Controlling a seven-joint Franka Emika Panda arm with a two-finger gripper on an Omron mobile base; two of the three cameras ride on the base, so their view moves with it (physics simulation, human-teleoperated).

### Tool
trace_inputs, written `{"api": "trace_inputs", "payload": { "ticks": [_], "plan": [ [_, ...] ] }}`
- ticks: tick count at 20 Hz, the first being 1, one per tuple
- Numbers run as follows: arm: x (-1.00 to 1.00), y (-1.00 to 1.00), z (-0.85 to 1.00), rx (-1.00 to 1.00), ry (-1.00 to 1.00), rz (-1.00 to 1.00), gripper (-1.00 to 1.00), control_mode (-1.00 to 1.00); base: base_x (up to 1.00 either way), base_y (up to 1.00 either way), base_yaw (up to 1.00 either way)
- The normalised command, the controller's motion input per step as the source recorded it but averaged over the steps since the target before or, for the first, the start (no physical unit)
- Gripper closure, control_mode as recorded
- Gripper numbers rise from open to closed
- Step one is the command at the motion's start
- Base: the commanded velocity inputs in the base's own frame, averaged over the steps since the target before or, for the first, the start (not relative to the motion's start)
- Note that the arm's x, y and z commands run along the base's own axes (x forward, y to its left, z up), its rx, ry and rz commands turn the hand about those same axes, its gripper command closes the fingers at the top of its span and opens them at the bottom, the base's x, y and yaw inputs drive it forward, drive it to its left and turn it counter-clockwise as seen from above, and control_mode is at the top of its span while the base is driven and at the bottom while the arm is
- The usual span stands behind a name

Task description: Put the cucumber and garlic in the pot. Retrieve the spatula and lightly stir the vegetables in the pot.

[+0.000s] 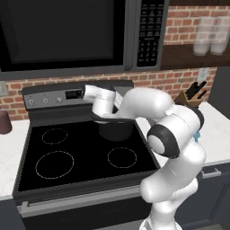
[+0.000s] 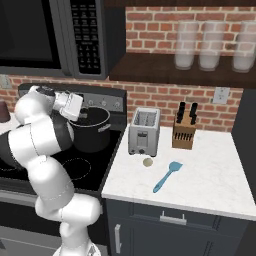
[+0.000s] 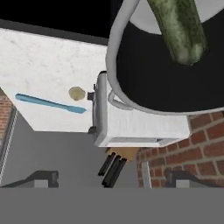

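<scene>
The cucumber [image 3: 177,28] lies nearest the hand camera, a mottled green rod hanging down into the mouth of the pot [image 3: 144,83], its blunt end over the dark interior. Its long axis runs roughly along the line of the hand, so it appears to point into the pot rather than across the rim. The gripper [image 2: 82,111] is poised at the near-left rim of the pot [image 2: 92,129], which stands on the far right burner of the stove [image 1: 81,157]. Two dark finger tips [image 3: 41,178] sit wide apart at the bottom of the hand view with nothing between them, so I judge the jaws spread and the cucumber released or just dropping. The garlic [image 2: 147,162] rests on the white counter [image 2: 200,180] just in front of the toaster [image 2: 144,131], to the right of the pot. The blue spatula [image 2: 167,176] lies near it, further right, handle toward the near edge. The next reach goes rightward, past the toaster, to the garlic
</scene>
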Motion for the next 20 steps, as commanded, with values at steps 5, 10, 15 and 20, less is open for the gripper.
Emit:
{"api": "trace_inputs", "payload": {
  "ticks": [5,10,15,20],
  "plan": [
    [-0.90,0.00,0.66,0.00,-0.13,0.00,-1.00,-1.00,0.00,0.00,0.00],
    [-1.00,0.00,0.30,0.01,-0.08,0.00,-1.00,-1.00,0.00,0.00,0.00],
    [-1.00,-0.38,0.01,0.05,-0.01,-0.01,-1.00,-1.00,0.00,0.00,0.00],
    [-1.00,-0.77,-0.09,0.09,0.00,-0.02,-1.00,-1.00,0.00,0.00,0.00]
  ]
}}
